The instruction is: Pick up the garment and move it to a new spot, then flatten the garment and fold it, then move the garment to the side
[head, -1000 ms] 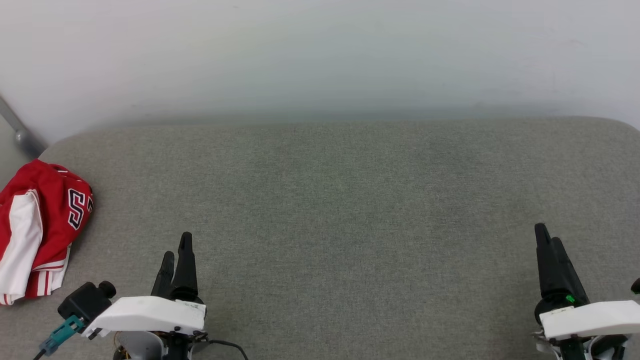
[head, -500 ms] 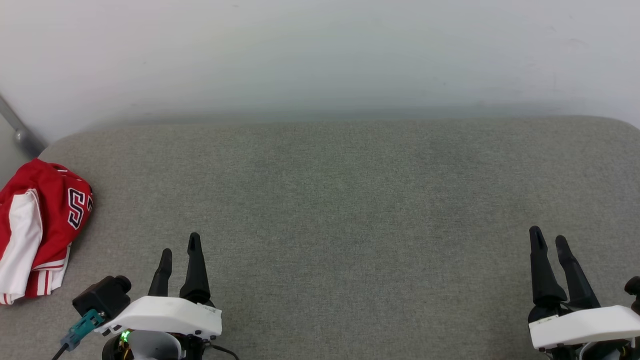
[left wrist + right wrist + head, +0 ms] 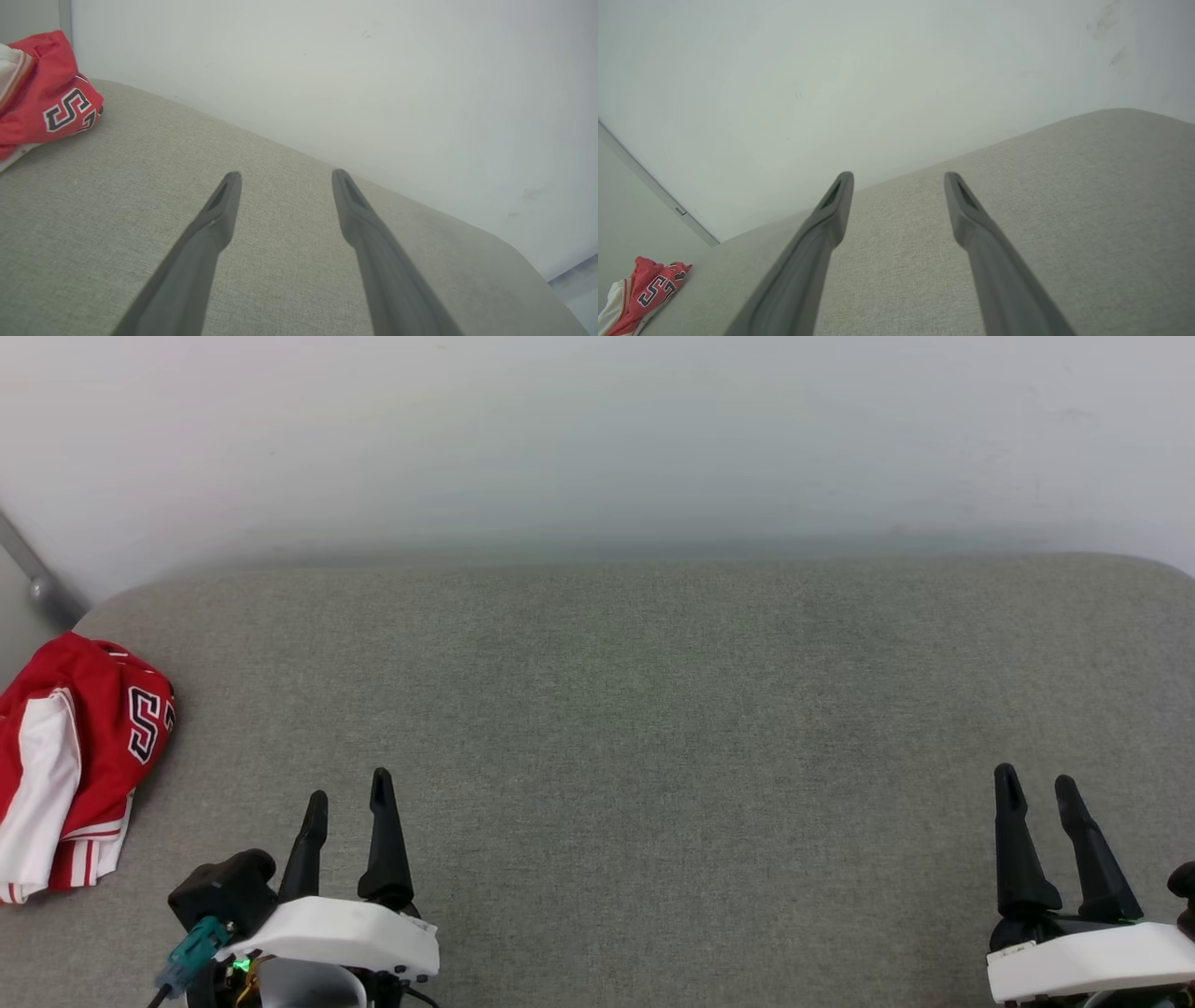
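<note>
Garment (image 3: pixel 89 737) pickup looks like a job for your left gripper (image 3: pixel 350 786), which is spread wide and empty above the grey woven pad (image 3: pixel 653 691). Your right gripper (image 3: pixel 1034 775) is the same, but far off. From the left gripper the garment lies leftward and slightly ahead, well apart, at the pad's left edge. The heap's long axis runs near-to-far. It is soft crumpled red knit with a white sleeve, striped trim and a black white-edged digit.

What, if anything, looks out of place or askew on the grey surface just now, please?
The garment is bunched in a heap at the left edge of the grey padded surface. A white sleeve is folded across it, and its number is creased so only part of it can be read. Nothing else stands out; no spill or damage shows.
</note>
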You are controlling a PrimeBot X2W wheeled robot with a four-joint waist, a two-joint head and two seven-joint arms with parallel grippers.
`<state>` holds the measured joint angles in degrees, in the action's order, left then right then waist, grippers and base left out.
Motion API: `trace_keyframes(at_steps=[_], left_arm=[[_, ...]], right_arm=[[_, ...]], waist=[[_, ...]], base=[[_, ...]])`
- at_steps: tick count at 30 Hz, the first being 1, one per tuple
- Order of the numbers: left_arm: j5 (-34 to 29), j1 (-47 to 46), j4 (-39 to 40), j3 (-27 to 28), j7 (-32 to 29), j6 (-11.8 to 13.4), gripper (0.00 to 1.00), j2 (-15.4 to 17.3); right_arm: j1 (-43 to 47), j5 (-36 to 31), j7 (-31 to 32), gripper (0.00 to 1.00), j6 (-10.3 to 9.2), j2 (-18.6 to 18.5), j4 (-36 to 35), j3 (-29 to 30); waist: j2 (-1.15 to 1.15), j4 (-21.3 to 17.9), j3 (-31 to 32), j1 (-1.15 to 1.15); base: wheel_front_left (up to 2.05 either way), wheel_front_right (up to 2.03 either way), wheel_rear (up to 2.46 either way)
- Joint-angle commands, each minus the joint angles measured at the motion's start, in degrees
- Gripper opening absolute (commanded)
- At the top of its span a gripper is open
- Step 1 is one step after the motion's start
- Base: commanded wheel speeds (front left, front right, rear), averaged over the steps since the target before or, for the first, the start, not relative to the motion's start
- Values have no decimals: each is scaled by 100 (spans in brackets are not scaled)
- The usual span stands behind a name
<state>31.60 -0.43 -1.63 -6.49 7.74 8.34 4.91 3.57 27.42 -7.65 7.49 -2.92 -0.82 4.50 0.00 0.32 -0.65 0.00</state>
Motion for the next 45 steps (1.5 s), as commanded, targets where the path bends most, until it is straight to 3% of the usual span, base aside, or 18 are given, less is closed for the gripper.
trace_keyframes(at_steps=[1,22,45], left_arm=[[-168,-7,92,-28,55,30,100,40],[-1265,186,112,-164,349,-24,100,-68],[-2147,338,62,-124,618,-384,100,-189]], right_arm=[[3,-162,-56,100,1,0,-110,7],[234,-1068,-360,100,0,2,-363,11],[499,-1651,-619,100,0,5,-457,8]], waist=[[0,1,3,0],[0,29,7,0],[0,79,-17,0]], base=[[0,0,0],[0,0,0],[0,0,0]])
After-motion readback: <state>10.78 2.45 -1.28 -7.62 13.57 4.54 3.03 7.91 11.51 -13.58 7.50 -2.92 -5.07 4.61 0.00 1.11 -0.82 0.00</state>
